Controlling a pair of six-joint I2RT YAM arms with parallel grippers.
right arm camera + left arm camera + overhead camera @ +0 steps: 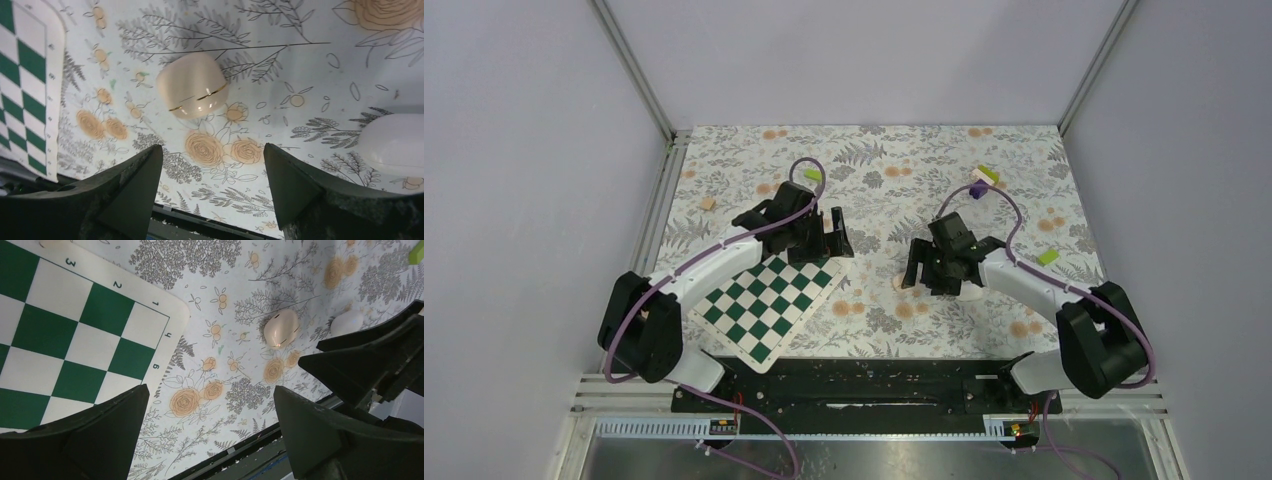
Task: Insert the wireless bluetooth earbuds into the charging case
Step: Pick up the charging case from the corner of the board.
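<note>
Black fingers of the right gripper [212,150] fill the bottom of my right wrist feed. They are spread wide with only bare floral mat [300,60] between them, so that gripper holds nothing. Just beyond the gap lies the charging case [193,85], an off-white rounded shell with its lid down along a thin gold seam. It rests on the mat, touching neither finger. At the right edge of the same feed I see a second white rounded object [395,145] on the mat, apart from the case. I cannot tell what it is.

On my left wrist feed the left gripper [211,389] is also fully spread and holds nothing, with mat showing between its fingers. The rounded corner of the chessboard [75,330] sits to the left of them. The case lies farther out on the mat, well clear of the left fingers.

From the overhead camera, the left arm reaches forward from its base, with its wrist over the far right corner of the chessboard. The right arm is bent at the elbow and reaches in toward the middle of the mat, its gripper angled down with the tips just beside the case.
</note>
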